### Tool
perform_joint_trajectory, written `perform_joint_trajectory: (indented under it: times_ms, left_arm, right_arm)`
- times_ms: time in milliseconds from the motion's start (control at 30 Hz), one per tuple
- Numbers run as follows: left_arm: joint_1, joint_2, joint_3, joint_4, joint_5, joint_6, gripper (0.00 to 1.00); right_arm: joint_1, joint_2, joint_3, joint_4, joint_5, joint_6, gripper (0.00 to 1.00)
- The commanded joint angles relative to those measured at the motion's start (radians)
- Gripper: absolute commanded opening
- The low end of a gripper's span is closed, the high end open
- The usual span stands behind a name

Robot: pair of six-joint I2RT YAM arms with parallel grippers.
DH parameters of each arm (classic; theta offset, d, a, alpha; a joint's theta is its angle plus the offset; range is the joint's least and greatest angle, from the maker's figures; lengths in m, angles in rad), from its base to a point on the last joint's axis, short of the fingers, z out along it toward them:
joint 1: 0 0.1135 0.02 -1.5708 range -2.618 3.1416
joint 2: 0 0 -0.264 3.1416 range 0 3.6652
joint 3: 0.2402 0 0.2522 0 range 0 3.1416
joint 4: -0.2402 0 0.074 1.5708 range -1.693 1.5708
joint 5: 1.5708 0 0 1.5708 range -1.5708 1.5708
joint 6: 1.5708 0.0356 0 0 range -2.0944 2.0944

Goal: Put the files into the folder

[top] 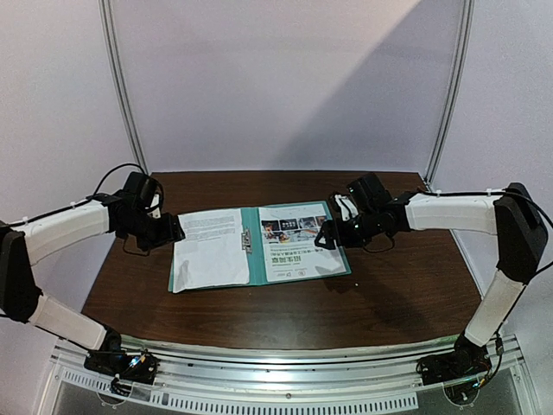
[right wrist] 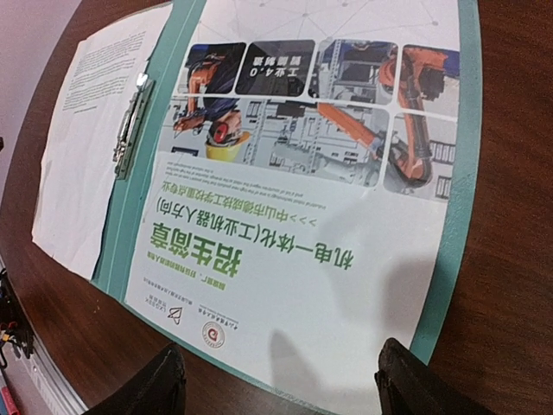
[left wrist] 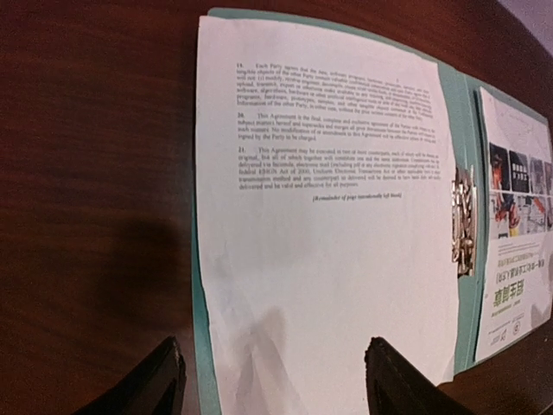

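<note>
My left gripper (top: 175, 228) hangs at the left edge of the thin teal-green card folder (top: 256, 266), jaws released and wide apart, nothing between them. My left wrist camera shows both fingers (left wrist: 157, 380) above the outer edge of the plain white paper sheet with small black text (top: 210, 251), but I cannot tell whether they touch it.

The folder lies open and flat in the middle of the dark brown wooden table (top: 259, 316), a little closer to the far edge than the near one. The text sheet covers its left flap, with only a sliver of teal showing along the rim. The white sheet with colour photos and text (top: 298, 242) lies on the right flap, with a teal border beside it. The small metal clip (top: 246, 239) sits at the spine between the two sheets.

My right gripper (top: 321, 238) is at the folder's right edge over the colour sheet, jaws also spread and gripping nothing.
</note>
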Motion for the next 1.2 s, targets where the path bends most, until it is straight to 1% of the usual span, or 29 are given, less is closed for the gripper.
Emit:
perform_joint_trajectory:
  times_ms: [0, 233, 367, 500, 633, 800, 933, 1033, 1167]
  left_arm:
    - [0.065, 0.118, 0.060, 0.121, 0.093, 0.063, 0.72]
    - [0.162, 0.408, 0.270, 0.154, 0.163, 0.115, 0.65]
    - [0.201, 0.529, 0.366, 0.164, 0.197, 0.127, 0.62]
    - [0.226, 0.622, 0.451, 0.150, 0.193, 0.142, 0.60]
    - [0.243, 0.702, 0.522, 0.151, 0.211, 0.152, 0.56]
    - [0.247, 0.782, 0.592, 0.154, 0.245, 0.147, 0.48]
    - [0.247, 0.824, 0.618, 0.160, 0.258, 0.143, 0.42]
    - [0.247, 0.849, 0.638, 0.153, 0.251, 0.144, 0.41]
    - [0.247, 0.849, 0.649, 0.159, 0.240, 0.143, 0.47]
  right_arm:
    - [-0.044, 0.041, 0.040, 0.012, 0.040, 0.020, 0.76]
    - [-0.121, 0.078, 0.056, 0.035, 0.037, 0.047, 0.78]
    - [-0.168, 0.124, 0.073, 0.059, -0.009, 0.066, 0.78]
    - [-0.194, 0.172, 0.095, 0.072, -0.048, 0.068, 0.77]
    - [-0.206, 0.218, 0.114, 0.083, -0.075, 0.065, 0.75]
    - [-0.213, 0.258, 0.130, 0.099, -0.104, 0.064, 0.73]
    - [-0.213, 0.287, 0.140, 0.121, -0.140, 0.064, 0.71]
    - [-0.214, 0.308, 0.150, 0.129, -0.162, 0.060, 0.70]
    - [-0.214, 0.329, 0.156, 0.130, -0.170, 0.053, 0.68]
